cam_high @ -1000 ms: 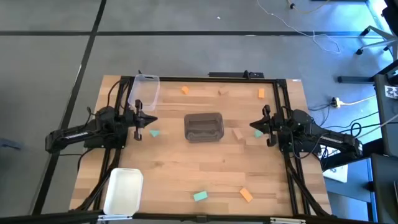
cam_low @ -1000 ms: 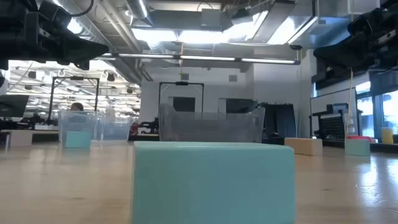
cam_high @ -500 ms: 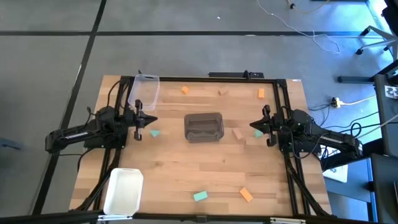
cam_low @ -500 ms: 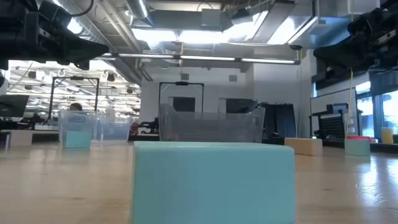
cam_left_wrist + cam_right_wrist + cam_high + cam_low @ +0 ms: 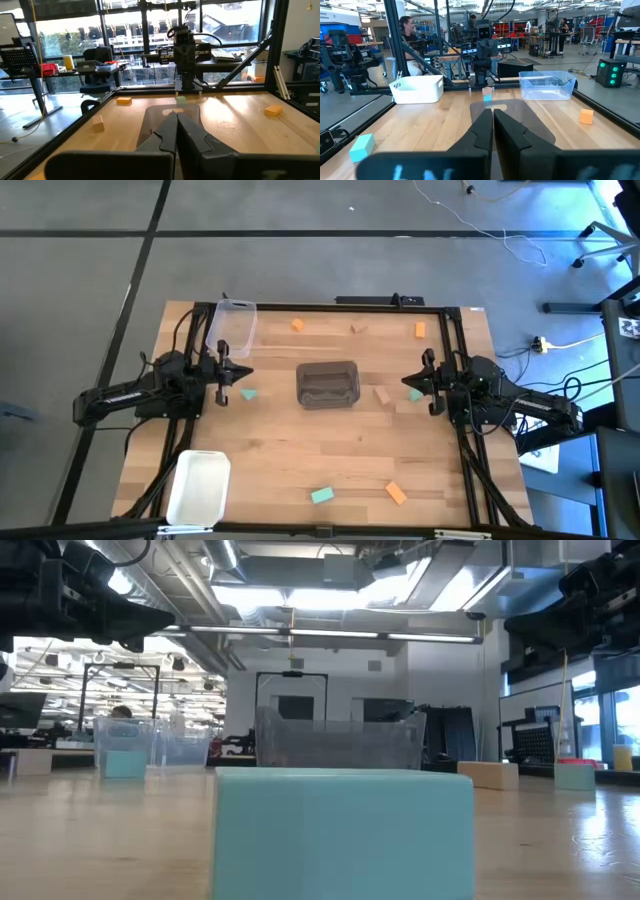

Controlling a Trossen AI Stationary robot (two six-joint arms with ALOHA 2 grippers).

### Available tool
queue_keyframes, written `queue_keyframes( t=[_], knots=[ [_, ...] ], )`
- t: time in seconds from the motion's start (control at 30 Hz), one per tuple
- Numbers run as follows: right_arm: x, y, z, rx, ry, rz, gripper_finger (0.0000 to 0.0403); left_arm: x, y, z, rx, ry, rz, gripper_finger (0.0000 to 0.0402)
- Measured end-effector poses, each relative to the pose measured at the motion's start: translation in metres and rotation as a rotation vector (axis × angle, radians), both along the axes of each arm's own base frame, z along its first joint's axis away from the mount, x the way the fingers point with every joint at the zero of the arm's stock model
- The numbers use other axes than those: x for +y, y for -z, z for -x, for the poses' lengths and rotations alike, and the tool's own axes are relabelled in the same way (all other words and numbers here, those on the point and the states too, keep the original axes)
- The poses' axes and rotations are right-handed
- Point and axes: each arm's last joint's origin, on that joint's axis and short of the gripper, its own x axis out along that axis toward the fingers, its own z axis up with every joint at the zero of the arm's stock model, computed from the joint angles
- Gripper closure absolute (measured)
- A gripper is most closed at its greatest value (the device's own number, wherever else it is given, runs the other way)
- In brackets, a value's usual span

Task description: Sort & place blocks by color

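We have both arms parked at mid-height on opposite sides of the tabletop, nothing sorted yet. Our left tool (image 5: 244, 374) hangs over the left side with its fingers pressed together and empty; our right tool (image 5: 407, 380) mirrors it on the right, also closed and holding nothing.

The blocks lie scattered. A teal block (image 5: 248, 394) sits just beside the left tool, another teal block (image 5: 415, 394) just beside the right tool, and a tan block (image 5: 382, 394) lies between that one and the dark bin (image 5: 328, 383) at the centre. Along the far edge are an orange block (image 5: 297, 325), a tan block (image 5: 358, 329) and a second orange block (image 5: 420, 330). Near the front edge lie a teal block (image 5: 321, 495) and an orange block (image 5: 396, 493). The clear bin (image 5: 231, 326) stands at the far left corner, the white bin (image 5: 198, 486) at the front left corner.

We judge the step in hand to be a first pick. To do it well, we should spread the fingers fully before descending, take the nearest teal block across its narrow sides, and come straight down so we don't nudge it flat along the wood. We should fix one bin per colour early.
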Motion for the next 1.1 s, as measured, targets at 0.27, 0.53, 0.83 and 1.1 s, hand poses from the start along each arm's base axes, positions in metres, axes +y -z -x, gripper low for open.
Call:
queue_keyframes(
  t=[0.27,0.53,0.83,1.1],
  knots=[
    [0.000,0.000,0.000,0.000,0.000,-0.004,0.0384,0.000,0.000,0.000,0.000,0.000,0.000,0.0401],
    [0.000,0.000,0.000,-0.002,-0.001,-0.012,0.0384,0.000,0.000,0.000,0.000,0.000,0.000,0.0401],
    [-0.002,-0.011,0.002,-0.020,0.091,-0.033,0.0399,0.000,0.000,0.000,0.000,0.000,0.000,0.0401],
    [-0.005,-0.052,0.019,0.104,0.346,-0.076,0.0401,0.000,0.000,0.000,0.000,0.000,0.000,0.0401]
  ],
)
